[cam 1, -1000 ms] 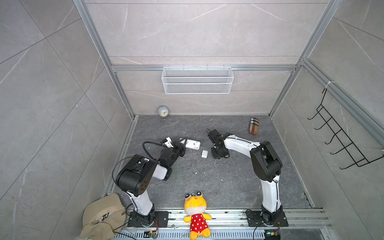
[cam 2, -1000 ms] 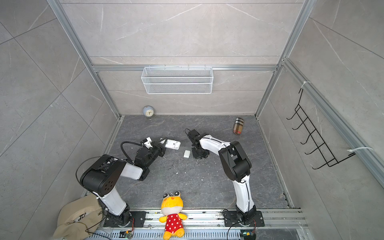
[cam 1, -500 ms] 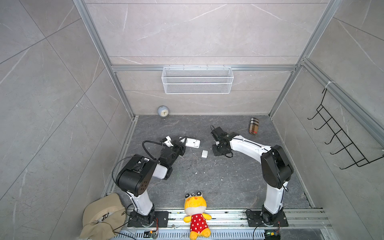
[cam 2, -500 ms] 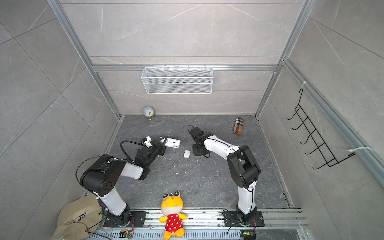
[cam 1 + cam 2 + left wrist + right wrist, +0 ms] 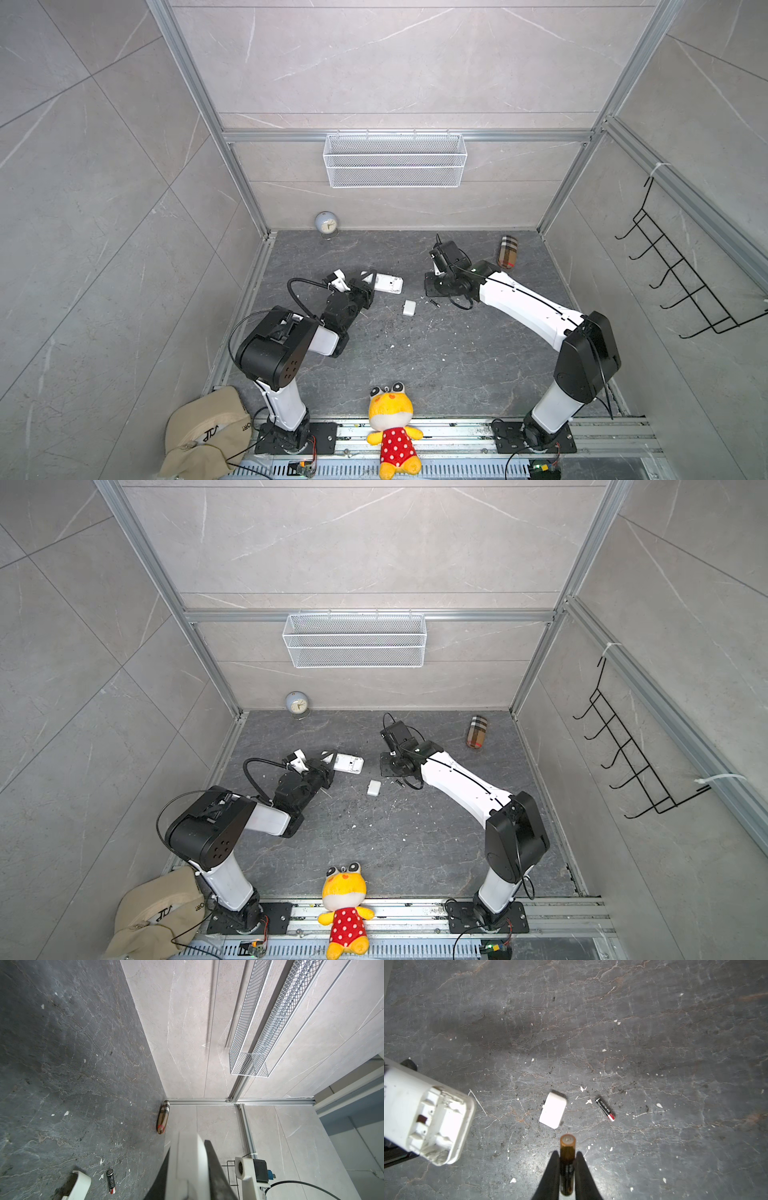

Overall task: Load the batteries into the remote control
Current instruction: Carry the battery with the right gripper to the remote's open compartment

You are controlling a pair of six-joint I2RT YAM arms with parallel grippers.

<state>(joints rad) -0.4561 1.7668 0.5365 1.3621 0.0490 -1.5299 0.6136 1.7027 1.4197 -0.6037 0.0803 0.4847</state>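
Here, the right gripper (image 5: 567, 1153) was closed on 1 battery (image 5: 566, 1169), probably light and slick, by its barrel, while the left gripper (image 5: 187, 1151) clamped the rigid remote (image 5: 425, 1113) by its sides.

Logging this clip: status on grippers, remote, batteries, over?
Left gripper shut on remote, compartment open, empty. Right gripper shut on battery. Second battery on floor beside cover. Nothing in the way.

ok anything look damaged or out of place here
The remote control has a smooth, whole rim on its open battery bay, and white flecks litter the floor around the loose cover and battery.
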